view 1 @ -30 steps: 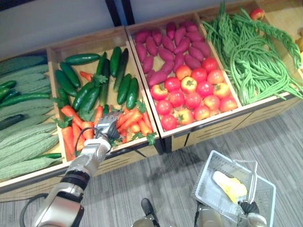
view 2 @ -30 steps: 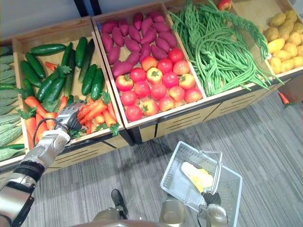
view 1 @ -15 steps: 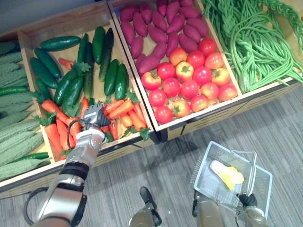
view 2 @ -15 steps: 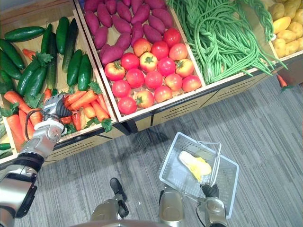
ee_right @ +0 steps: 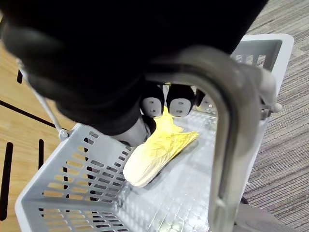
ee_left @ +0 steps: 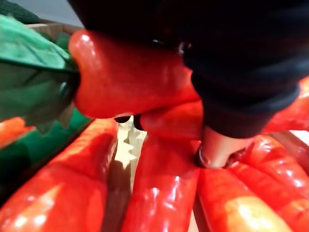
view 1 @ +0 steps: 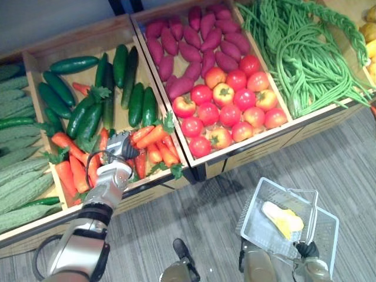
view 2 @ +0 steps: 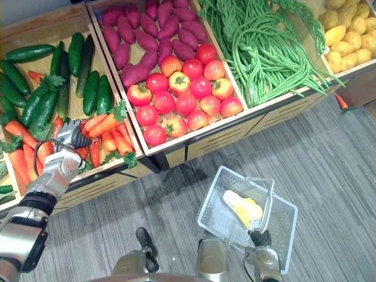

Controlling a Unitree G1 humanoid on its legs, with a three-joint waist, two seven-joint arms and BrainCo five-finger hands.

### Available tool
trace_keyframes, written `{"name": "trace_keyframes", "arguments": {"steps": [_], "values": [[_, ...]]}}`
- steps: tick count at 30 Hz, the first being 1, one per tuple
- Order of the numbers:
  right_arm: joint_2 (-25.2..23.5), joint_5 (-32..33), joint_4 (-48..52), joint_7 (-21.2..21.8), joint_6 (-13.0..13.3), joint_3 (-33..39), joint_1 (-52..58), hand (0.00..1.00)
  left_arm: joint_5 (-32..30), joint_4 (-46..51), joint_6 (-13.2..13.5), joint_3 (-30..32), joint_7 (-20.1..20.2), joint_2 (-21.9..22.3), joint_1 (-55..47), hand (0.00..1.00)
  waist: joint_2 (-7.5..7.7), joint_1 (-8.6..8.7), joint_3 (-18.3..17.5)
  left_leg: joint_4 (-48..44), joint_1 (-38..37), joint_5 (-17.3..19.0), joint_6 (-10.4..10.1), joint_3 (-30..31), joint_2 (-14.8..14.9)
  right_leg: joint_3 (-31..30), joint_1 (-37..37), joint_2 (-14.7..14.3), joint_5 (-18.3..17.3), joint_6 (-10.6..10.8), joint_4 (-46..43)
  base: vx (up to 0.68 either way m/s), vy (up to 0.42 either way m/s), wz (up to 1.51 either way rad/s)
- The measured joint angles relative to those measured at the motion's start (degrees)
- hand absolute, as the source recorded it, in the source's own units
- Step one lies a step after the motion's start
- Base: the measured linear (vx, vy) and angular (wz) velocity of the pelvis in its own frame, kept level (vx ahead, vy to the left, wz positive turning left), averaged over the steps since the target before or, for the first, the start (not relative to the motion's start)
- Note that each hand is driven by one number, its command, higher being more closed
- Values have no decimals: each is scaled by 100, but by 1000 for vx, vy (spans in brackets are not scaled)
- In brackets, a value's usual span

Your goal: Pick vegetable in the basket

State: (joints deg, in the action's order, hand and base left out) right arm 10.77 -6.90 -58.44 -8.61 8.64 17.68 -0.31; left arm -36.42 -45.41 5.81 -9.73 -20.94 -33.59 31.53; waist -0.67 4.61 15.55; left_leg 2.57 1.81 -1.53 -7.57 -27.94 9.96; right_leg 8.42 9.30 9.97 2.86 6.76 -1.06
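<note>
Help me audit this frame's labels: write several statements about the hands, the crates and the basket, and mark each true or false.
The left hand is down among the carrots. True.
The right hand grips the handle of the basket. True.
The basket is empty. False: a pale yellow vegetable lies in it.
The tomatoes share a crate with the cucumbers. False: they share one with the purple sweet potatoes; the cucumbers lie with the carrots.
</note>
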Motion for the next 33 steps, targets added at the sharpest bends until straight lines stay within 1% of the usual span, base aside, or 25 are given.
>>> {"name": "trace_keyframes", "arguments": {"steps": [2, 4, 8, 9, 10, 12, 13, 14, 15, 17, 18, 19, 20, 22, 23, 26, 28, 30, 31, 32, 33], "values": [[0, -6, 0, 1, -12, 46, 53, 100, -37, 222, -29, 0, 12, 0, -54, 100, -2, -11, -3, 3, -30, 0, 0, 108, 5, 100, -99, 7, -34, 0, -3, -14, -13, 28], [3, -151, -3, 1, -77, 194, 59, 100, -82, 631, -88, 3, 23, -9, -215, 100, -8, -36, -8, 27, -107, 0, 0, 206, 11, 202, -242, 7, -47, -5, 0, -24, -10, 21], [32, -229, 4, 2, -95, 229, 83, 100, -98, 1287, -92, 2, 103, -40, -526, 100, -15, -91, -93, 38, -183, -2, 2, 242, -5, 226, -331, 20, -47, -5, -1, -14, 0, 4], [84, -329, 23, 8, -111, 229, 126, 100, -101, 1568, -73, 0, 113, -41, -637, 100, -32, -162, -168, 43, -208, -3, 3, 252, -12, 225, -356, 25, -47, -5, 1, 0, 0, 0], [167, -441, 58, 25, -127, 228, 198, 100, -103, 1782, -33, -9, 120, -46, -730, 100, -50, -173, -285, 49, -208, -4, 4, 264, -14, 227, -357, 25, -47, -5, 2, -21, -11, 4], [376, -630, 137, 45, -170, 226, 271, 100, -114, 2109, 121, -29, 154, -104, -917, 100, -86, -172, -473, 69, -212, -8, 7, 304, -19, 241, -369, 25, -47, -5, 3, -4, -11, 4], [573, -713, 147, 51, -210, 220, 280, 100, -117, 2320, 173, -129, 187, -174, -1000, 100, -105, -174, -579, 130, -245, -38, 13, 308, -32, 239, -374, 25, -47, -5, 3, 0, 0, 0], [821, -917, 190, 130, -224, 168, 270, 100, -113, 2586, 318, -214, 258, -269, -1110, 100, -106, -172, -627, 185, -312, -63, 10, 298, -43, 222, -405, 23, -46, -5, 3, 0, 0, 0], [869, -939, 200, 155, -224, 146, 271, 100, -113, 2631, 349, -235, 273, -288, -1125, 100, -107, -171, -636, 192, -320, -67, 11, 295, -44, 219, -409, 23, -46, -5, 3, -30, -7, -5], [1300, -1187, 256, 233, -212, -74, 252, 100, -89, 2892, 564, -413, 426, -322, -1236, 100, -106, -161, -774, 257, -356, -107, 16, 239, -58, 165, -381, 19, -42, -2, 3, -26, -6, -11], [1398, -1250, 281, 264, -210, -118, 236, 100, -88, 2976, 610, -428, 458, -323, -1296, 100, -102, -160, -785, 276, -405, -110, 14, 195, -62, 117, -383, 13, -37, 5, 2, -13, -3, -27], [1615, -1360, 425, 301, -203, -294, 184, 100, -79, 3135, 677, -513, 531, -335, -1394, 100, -103, -147, -815, 287, -473, -108, 12, 110, -69, 24, -384, 7, -27, 19, 2, -23, -3, -38], [1815, -1475, 591, 350, -200, -471, 156, 100, -77, 3281, 798, -632, 609, -386, -1445, 100, -101, -133, -836, 287, -521, -104, 7, 14, -74, -80, -365, -2, -14, 38, 2, -28, -3, -40], [2016, -1584, 787, 425, -146, -667, 108, 100, -46, 3490, 914, -713, 694, -446, -1525, 100, -100, -47, -875, 288, -542, -103, 6, -69, -79, -182, -329, -10, 1, 56, 7, -18, -5, -33], [2140, -1643, 937, 430, -80, -860, 67, 100, -16, 3644, 997, -767, 766, -514, -1592, 100, -91, -21, -897, 294, -607, -85, -18, -205, -75, -340, -293, -41, 17, 82, 14, -13, -5, -51], [2405, -1792, 1371, 593, -20, -1217, 32, 100, 24, 3899, 1064, -935, 887, -539, -1612, 100, -86, 8, -956, 316, -757, -41, -71, -574, -71, -716, -249, -121, 122, 120, 116, -12, -14, -69], [2681, -1787, 1724, 734, 44, -1615, 34, 100, 39, 4039, 1197, -1208, 996, -541, -1592, 100, -74, 33, -981, 324, -958, 13, -143, -871, -53, -1037, -245, -213, 204, 126, 136, -8, -31, -72], [2952, -1783, 2000, 858, 152, -1988, 16, 100, 157, 4066, 1296, -1593, 1059, -546, -1576, 100, -64, 122, -1029, 328, -1106, 54, -183, -1092, -38, -1251, -245, -286, 232, 134, 138, -5, -36, -59], [3034, -1783, 2093, 884, 181, -2094, 9, 100, 227, 4070, 1310, -1719, 1081, -549, -1564, 100, -59, 140, -1037, 328, -1127, 63, -192, -1160, -34, -1322, -241, -308, 241, 132, 138, -37, -37, -57], [3174, -1787, 2313, 942, 241, -2285, 10, 100, 270, 4082, 1393, -1959, 1195, -555, -1505, 100, -48, 148, -1055, 328, -1210, 102, -232, -1319, -22, -1471, -215, -359, 266, 137, 138, -39, -27, -52], [3215, -1788, 2429, 981, 271, -2351, 15, 100, 278, 4098, 1427, -2072, 1253, -561, -1476, 100, -35, 147, -1084, 327, -1241, 114, -247, -1416, -20, -1550, -183, -386, 280, 140, 137, -56, -30, -71]]}}
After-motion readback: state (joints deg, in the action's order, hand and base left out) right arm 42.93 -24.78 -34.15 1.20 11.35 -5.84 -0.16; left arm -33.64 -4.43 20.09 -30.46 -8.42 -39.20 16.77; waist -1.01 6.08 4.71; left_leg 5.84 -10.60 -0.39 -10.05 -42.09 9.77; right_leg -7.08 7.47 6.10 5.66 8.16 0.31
